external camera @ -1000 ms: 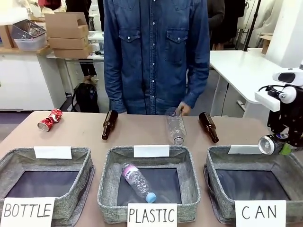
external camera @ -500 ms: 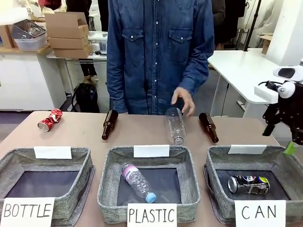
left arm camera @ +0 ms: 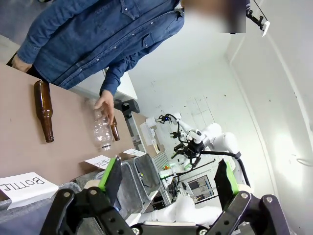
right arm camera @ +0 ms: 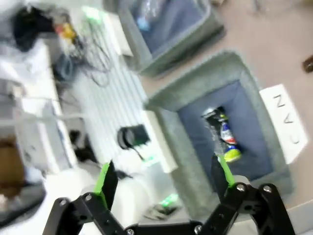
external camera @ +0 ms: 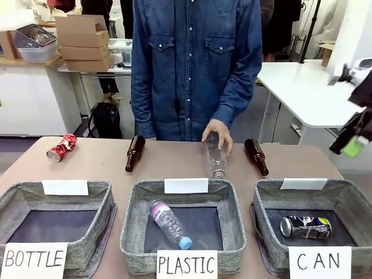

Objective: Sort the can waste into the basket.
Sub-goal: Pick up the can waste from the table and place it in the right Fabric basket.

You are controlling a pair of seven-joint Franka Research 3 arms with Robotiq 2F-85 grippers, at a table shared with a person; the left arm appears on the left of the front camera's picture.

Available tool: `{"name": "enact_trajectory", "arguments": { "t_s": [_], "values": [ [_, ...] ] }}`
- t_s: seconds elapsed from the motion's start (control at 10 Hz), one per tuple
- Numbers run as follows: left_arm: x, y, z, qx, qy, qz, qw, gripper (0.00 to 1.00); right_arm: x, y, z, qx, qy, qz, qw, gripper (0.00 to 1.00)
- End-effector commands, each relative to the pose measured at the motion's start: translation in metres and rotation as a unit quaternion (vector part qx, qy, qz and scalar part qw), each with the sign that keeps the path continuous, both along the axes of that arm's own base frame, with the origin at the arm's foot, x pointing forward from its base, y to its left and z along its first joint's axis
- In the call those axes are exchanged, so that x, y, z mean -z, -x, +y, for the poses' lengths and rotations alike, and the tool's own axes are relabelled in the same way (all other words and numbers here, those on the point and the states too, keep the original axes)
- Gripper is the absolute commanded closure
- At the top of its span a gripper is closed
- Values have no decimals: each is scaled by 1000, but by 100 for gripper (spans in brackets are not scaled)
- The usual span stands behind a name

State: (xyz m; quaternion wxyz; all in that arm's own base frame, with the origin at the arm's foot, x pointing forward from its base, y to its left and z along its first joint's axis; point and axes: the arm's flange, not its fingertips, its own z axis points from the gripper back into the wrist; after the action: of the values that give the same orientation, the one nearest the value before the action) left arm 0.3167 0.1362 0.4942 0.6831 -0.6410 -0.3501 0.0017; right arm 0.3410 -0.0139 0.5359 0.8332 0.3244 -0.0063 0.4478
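The dark black-and-silver can [external camera: 306, 226] lies on its side on the dark bottom of the grey CAN basket [external camera: 263, 200] at the front right. From the right wrist view the can [right arm camera: 221, 134] is below, inside the basket [right arm camera: 168, 117]. My right gripper [right arm camera: 164, 181] is open and holds nothing; in the front view it is a blur [external camera: 353, 145] high at the right edge, above and behind the basket. The red crushed can [external camera: 61, 147] lies at the table's far left. My left gripper [left arm camera: 167, 178] is open and holds nothing.
A person's hand [external camera: 218, 131] rests on a clear plastic bottle [external camera: 216, 154] at the far middle, between two brown bottles [external camera: 134, 153] [external camera: 256, 156]. The PLASTIC bin [external camera: 133, 200] holds another clear bottle [external camera: 168, 224]. The BOTTLE bin [external camera: 11, 195] stands at the front left.
The dark can left my right gripper and dropped into the CAN basket. The right gripper then rose up. The person's hand came down onto the clear bottle.
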Motion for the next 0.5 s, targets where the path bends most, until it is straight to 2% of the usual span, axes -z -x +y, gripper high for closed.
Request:
{"name": "enact_trajectory", "arguments": {
  "t_s": [0.0, 0.1, 0.2, 0.3, 0.4],
  "values": [
    [-1, -1, -2, 1, 4, -13, 1000, 0, -18, 0, -13, 471, -328, 113, 811, 0],
    [-1, -1, -2, 1, 4, -13, 1000, 0, -16, 0, -18, 468, -351, 110, 804, 0],
    [-1, -1, -2, 1, 4, -13, 1000, 0, -10, -3, -24, 507, -356, 113, 777, 0],
    [-1, -1, -2, 1, 4, -13, 1000, 0, -6, -2, -29, 500, -378, 118, 770, 0],
    [-1, -1, -2, 1, 4, -13, 1000, 0, -2, 0, -41, 560, -381, 99, 729, 0]
  ]
}}
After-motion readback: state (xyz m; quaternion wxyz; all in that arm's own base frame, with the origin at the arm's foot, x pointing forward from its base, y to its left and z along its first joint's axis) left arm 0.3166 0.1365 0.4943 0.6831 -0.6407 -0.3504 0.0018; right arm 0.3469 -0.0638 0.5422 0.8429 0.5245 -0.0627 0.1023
